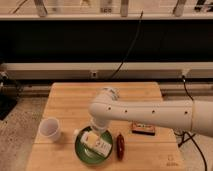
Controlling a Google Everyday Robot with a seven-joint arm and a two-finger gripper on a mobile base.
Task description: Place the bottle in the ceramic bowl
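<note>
The green ceramic bowl sits near the front edge of the wooden table. The bottle lies on its side in the bowl, yellow-and-white label up, with its white cap over the bowl's left rim. My gripper hangs from the white arm directly above the bottle's upper end, close to it or touching it. The wrist hides the gripper's tip.
A white cup stands left of the bowl. A dark red oblong object lies just right of the bowl. A small dark box lies further right. My arm spans the table's right half. The table ends just in front of the bowl.
</note>
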